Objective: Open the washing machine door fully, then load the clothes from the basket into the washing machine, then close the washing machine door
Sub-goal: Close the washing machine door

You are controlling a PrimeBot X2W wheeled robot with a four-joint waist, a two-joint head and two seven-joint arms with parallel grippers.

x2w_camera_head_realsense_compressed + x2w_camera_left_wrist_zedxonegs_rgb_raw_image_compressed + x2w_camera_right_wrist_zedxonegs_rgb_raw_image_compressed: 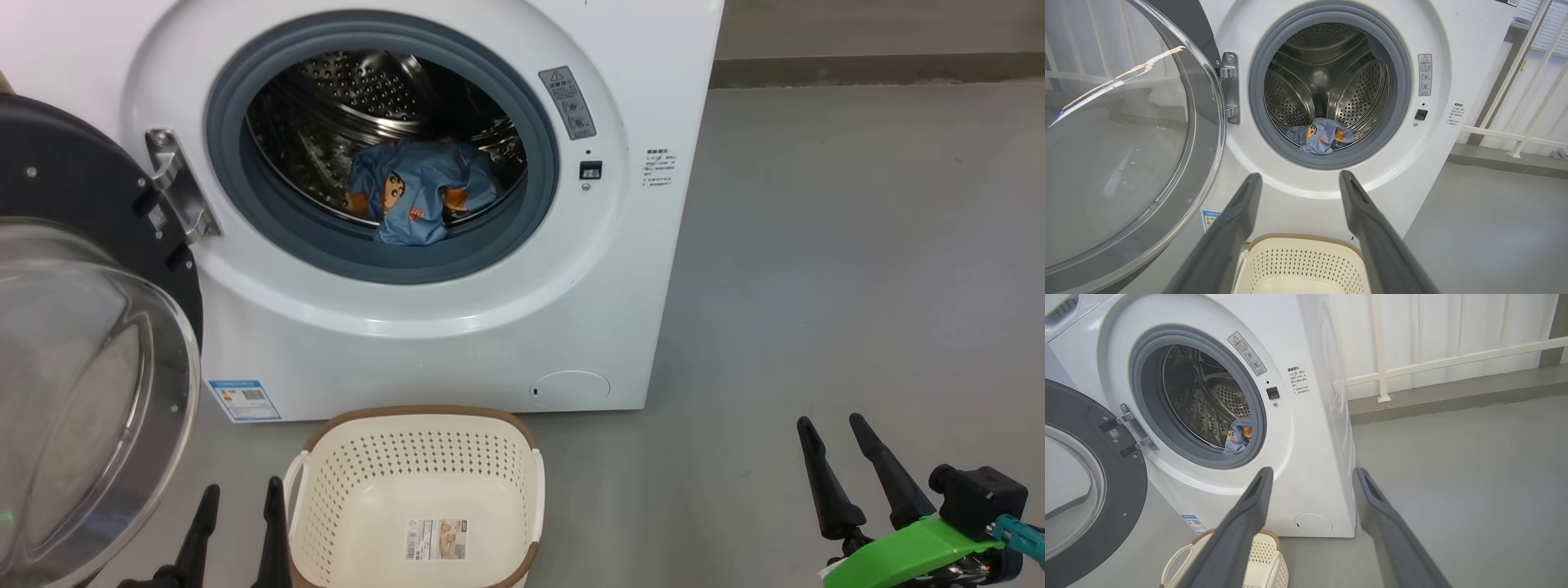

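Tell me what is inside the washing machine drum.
A bundle of light-blue clothes with orange-brown cartoon prints lies at the front of the drum, its lower edge reaching the grey gasket. Whatever lies beneath the bundle is covered.

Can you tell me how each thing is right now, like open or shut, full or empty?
washing machine door: swung wide open
clothes: bunched up inside the washing machine
basket: empty, upright on the floor
left gripper: open, holding nothing
right gripper: open, holding nothing
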